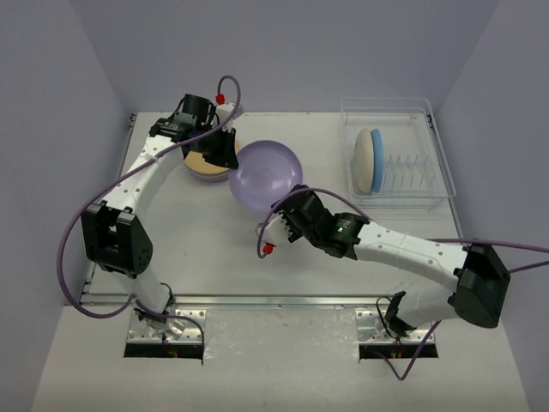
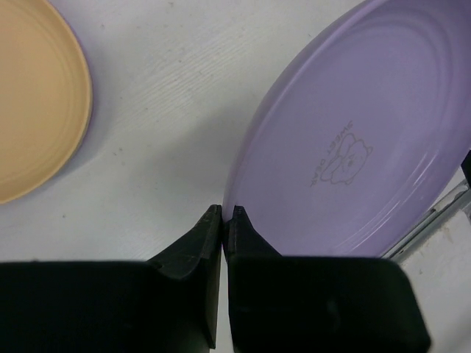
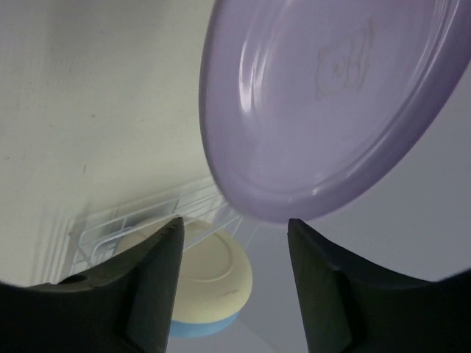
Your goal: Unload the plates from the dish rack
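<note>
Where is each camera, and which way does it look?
Top external: above and behind, looking down at left arm, right arm, table, dish rack.
Left wrist: on left arm, its shut left tool pinching the lavender plate.
Right wrist: on right arm, open right tool facing that plate and rack.
Shared: the lavender plate.

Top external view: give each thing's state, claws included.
Lavender plate: tilted, held by its rim.
Left claw: shut on lavender plate.
Right claw: open around that plate's edge.
Dish rack: holds two plates.
Cream plate: upright in rack.
Blue plate: upright in rack.
Yellow plate: flat, outside rack.
</note>
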Robot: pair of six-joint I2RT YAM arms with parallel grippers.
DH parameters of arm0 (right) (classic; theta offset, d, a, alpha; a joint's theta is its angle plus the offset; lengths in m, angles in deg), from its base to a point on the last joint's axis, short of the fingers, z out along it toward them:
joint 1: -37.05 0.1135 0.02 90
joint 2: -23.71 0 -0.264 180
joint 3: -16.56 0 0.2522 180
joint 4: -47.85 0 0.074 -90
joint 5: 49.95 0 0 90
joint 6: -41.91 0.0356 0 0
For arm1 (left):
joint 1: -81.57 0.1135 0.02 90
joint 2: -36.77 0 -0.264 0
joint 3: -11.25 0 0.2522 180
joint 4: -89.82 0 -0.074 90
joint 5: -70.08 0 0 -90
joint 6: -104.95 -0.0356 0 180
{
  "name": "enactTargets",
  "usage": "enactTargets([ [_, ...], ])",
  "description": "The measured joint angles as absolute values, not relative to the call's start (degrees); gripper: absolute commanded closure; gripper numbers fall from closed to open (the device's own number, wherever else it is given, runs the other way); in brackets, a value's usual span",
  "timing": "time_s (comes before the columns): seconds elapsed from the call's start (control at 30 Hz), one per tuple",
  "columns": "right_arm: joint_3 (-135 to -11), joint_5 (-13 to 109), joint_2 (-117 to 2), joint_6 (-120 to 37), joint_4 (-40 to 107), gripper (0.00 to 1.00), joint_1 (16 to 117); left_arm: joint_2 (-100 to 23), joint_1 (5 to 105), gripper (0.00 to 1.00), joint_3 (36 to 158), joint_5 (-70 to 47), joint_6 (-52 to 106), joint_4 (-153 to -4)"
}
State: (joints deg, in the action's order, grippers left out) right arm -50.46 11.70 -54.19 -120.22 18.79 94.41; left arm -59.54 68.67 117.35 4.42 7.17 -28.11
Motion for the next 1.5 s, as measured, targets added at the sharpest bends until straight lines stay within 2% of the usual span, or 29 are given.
enactTargets([
  [0.1,-50.4,11.8,-53.1,-118.8,19.5,0.19,90.2,-62.8,73.2,1.0,120.9,6.5,8.4,-27.1],
  [0.23,-50.4,12.1,-52.1,-115.2,19.9,0.08,83.6,-69.7,81.9,1.0,130.3,6.7,10.1,-26.4],
  [0.4,-53.1,14.4,-50.8,-105.8,14.7,0.03,75.6,-76.8,89.4,1.0,139.7,4.2,12.0,-26.2],
  [0.73,-71.1,31.3,-49.2,-82.1,0.5,0.02,52.7,-91.3,91.7,1.0,145.5,1.7,13.3,-25.8],
  [0.77,-72.2,33.8,-49.2,-80.1,-0.9,0.02,49.8,-92.2,91.7,0.99,145.4,1.5,13.4,-25.6],
  [0.87,-74.7,40.2,-49.9,-75.0,-5.3,0.03,43.2,-93.6,91.8,0.66,145.2,0.8,13.9,-25.6],
  [0.97,-78.1,46.7,-52.3,-70.7,-10.2,0.11,36.5,-93.7,91.8,0.44,145.0,0.3,14.3,-26.0],
  [1.0,-79.8,49.2,-53.7,-69.3,-11.7,0.14,34.4,-93.6,91.8,0.4,145.0,0.2,14.5,-26.1],
  [1.2,-85.7,60.1,-61.1,-62.4,-16.3,0.43,25.1,-93.0,91.8,0.36,144.9,-0.4,15.4,-26.4],
  [1.33,-87.8,65.4,-64.5,-59.5,-18.7,0.52,23.1,-90.1,91.8,0.35,144.9,-0.3,15.4,-26.0],
  [1.47,-92.9,71.4,-69.2,-57.8,-22.4,0.55,22.0,-83.4,91.8,0.35,141.6,1.6,15.0,-26.8],
  [1.5,-94.7,72.9,-70.8,-57.5,-22.9,0.56,21.8,-80.8,91.8,0.31,139.7,2.5,14.8,-26.9],
])
